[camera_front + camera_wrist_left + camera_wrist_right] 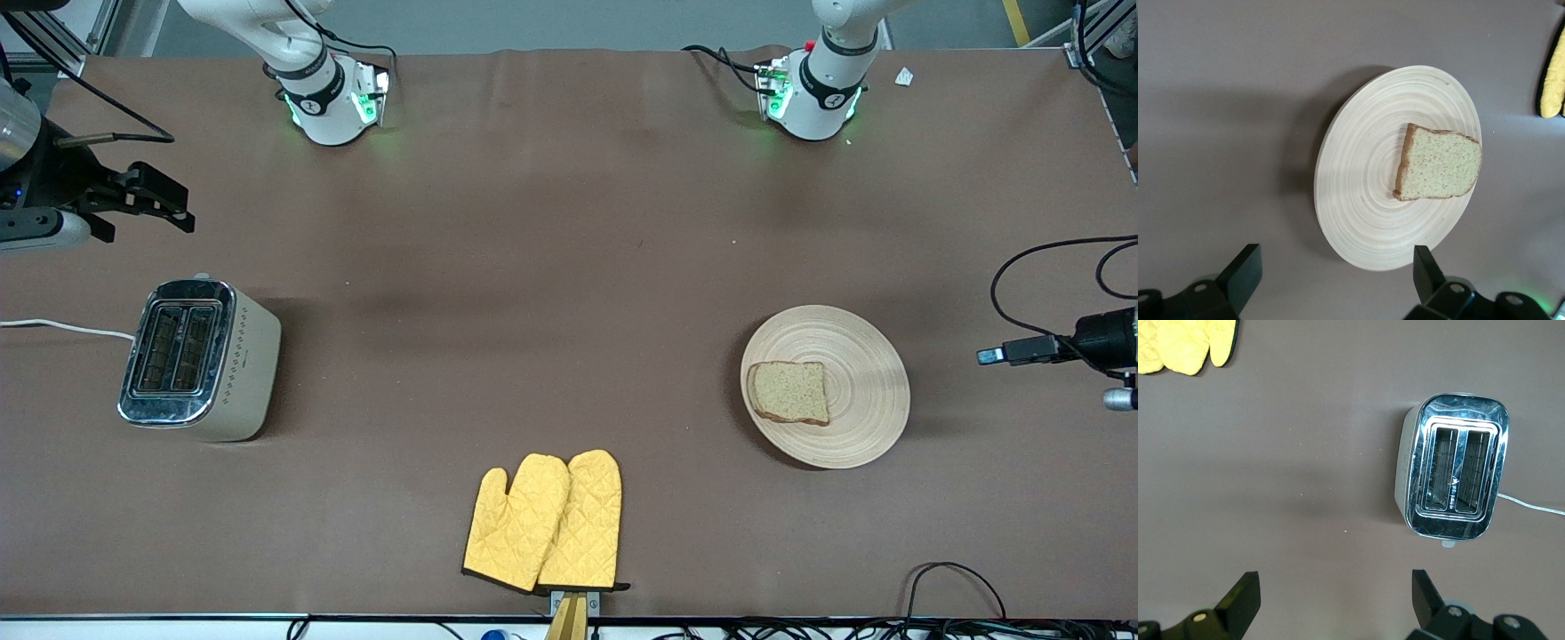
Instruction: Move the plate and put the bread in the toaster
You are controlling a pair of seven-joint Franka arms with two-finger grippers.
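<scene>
**Both arms poised high, nothing gripped yet**

- The plate (825,386) lies flat toward the left arm's end of the table, well in from its edges. The bread (789,392) rests on it, off-centre, toward the toaster's side.
- The toaster (200,358) stands upright toward the right arm's end, slots up and empty, white cord (67,327) trailing to that end's edge.
- Two yellow oven mitts (544,522) lie overlapping at the table edge nearest the front camera, between plate and toaster.
- Left gripper (1331,277) hangs near the plate's rim, fingers spread, empty; likely staged to take the plate.
- Right gripper (1331,597) hangs beside the toaster, fingers spread, empty; apparently waiting.
- Bread and toaster are well apart, so the plate likely has to travel first.
</scene>
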